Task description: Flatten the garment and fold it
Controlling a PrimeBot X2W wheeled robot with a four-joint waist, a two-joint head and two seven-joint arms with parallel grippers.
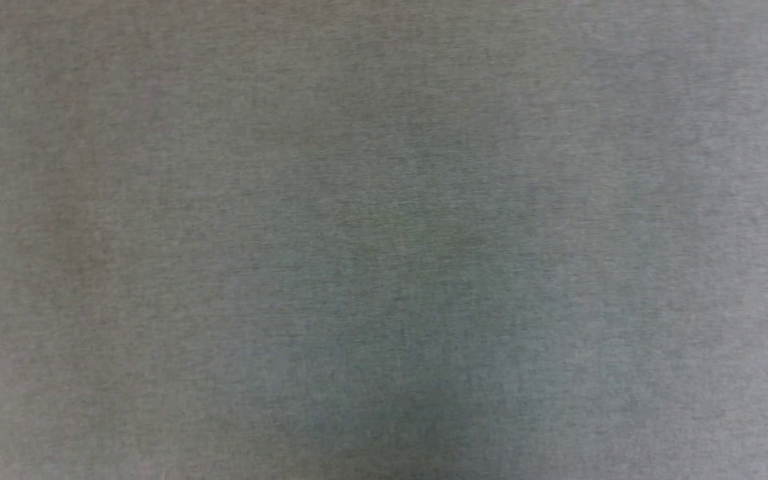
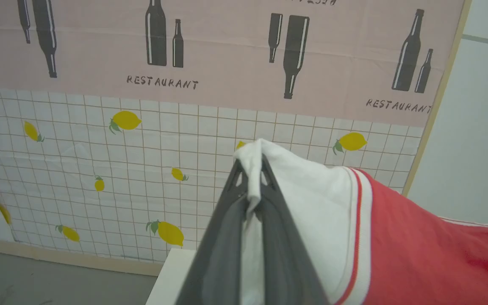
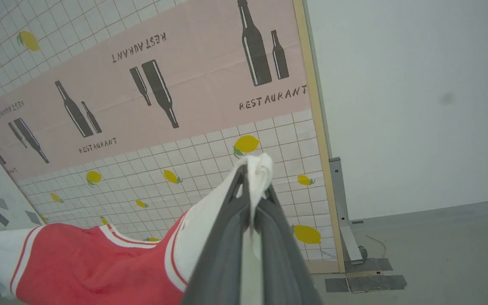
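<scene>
Grey cloth-like surface (image 1: 384,240) across the head view, blurred. There's a dark sliver at its far left edge and I can't tell what it is.

Left wrist view, left to right:
- Grey floor (image 2: 36,279) sits low left.
- The backdrop (image 2: 227,55) is behind, a pink band with black bottles and "RESTAURANT" over white grid with lemons.
- A white table (image 2: 165,279) corner shows at the bottom.
- My left gripper (image 2: 253,169) has its jaws pinched tight on a bunched white sleeve (image 2: 311,199), and fabric pokes out above the tips.
- The shirt (image 2: 417,254) runs off right from there: white sleeve, red-white stripe trim, then red body, lifted clear of the floor.
- Plain wall (image 2: 472,127) is at far right.

Right wrist view, left to right:
- The backdrop (image 3: 184,93) is tilted here.
- The shirt (image 3: 91,262) comes in from low left, a white end with a red stripe, then red body, then striped trim.
- The second sleeve (image 3: 208,220) leads up into my right gripper (image 3: 253,178), jaws closed hard on it, with a white wad sticking out past the tips.
- Right of that come the backdrop's wooden frame edge, a metal foot (image 3: 345,228), the pale wall (image 3: 417,106) and the grey floor (image 3: 439,254).

So the shirt is gripped by a sleeve in each gripper, with the red body between them.
</scene>
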